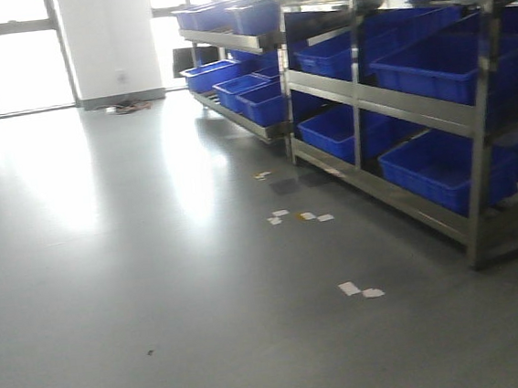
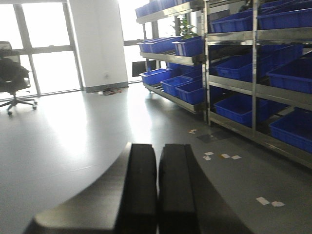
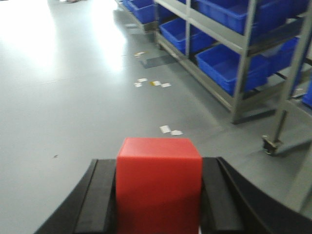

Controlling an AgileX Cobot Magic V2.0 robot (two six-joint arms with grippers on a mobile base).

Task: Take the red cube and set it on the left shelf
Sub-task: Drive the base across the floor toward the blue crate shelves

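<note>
The red cube (image 3: 159, 185) fills the bottom of the right wrist view, clamped between the two black fingers (image 3: 100, 195) of my right gripper (image 3: 159, 168). It is held above the grey floor, short of the metal shelving (image 3: 243, 58). My left gripper (image 2: 157, 161) is shut and empty, its black pads pressed together, pointing over the floor towards the shelves (image 2: 207, 58). Neither gripper shows in the front view, where the shelving (image 1: 356, 102) stands on the right.
Metal racks full of blue bins (image 1: 450, 171) run along the right side. A shelf leg with a caster (image 3: 271, 144) stands close on the right. White paper scraps (image 1: 360, 290) lie on the floor. An office chair (image 2: 14, 78) is at the far left by the windows.
</note>
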